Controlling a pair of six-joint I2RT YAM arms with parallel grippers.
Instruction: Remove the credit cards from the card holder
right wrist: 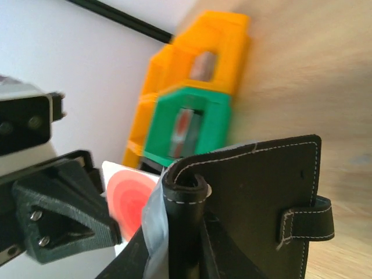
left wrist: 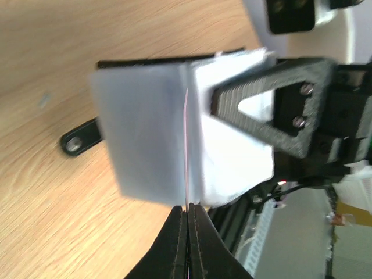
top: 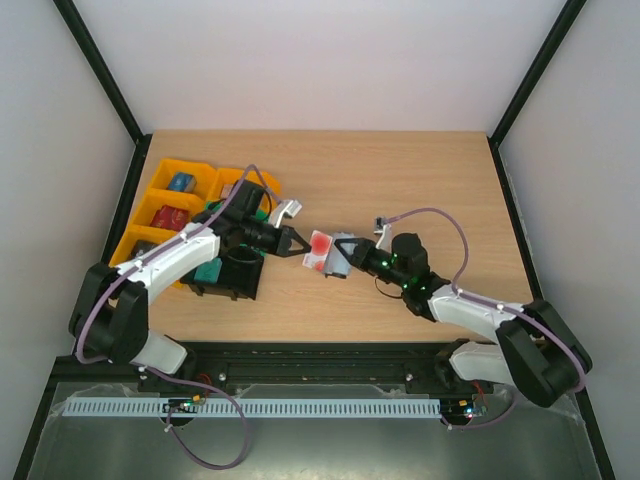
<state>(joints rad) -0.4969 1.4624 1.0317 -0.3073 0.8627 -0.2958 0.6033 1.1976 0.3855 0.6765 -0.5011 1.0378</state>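
Observation:
Above the middle of the table, the black card holder (top: 337,264) hangs in the air with my right gripper (top: 348,256) shut on its folded spine (right wrist: 185,197). Its black cover with the strap (right wrist: 261,192) faces the right wrist camera. A red and white credit card (top: 320,250) sticks out of the holder toward the left. My left gripper (top: 303,245) is shut on that card's outer edge. In the left wrist view the card (left wrist: 186,145) shows edge-on as a thin pink line running from my left gripper (left wrist: 187,212) into the pale pocket faces (left wrist: 145,133). The card's red rings (right wrist: 131,197) show beside a left finger (right wrist: 58,215).
Yellow bins (top: 170,200) holding small coloured blocks stand at the left of the table, with a green bin (right wrist: 192,122) and a black bin (top: 235,275) beside them, under the left arm. The wooden table (top: 420,180) reaches to black frame posts at both sides.

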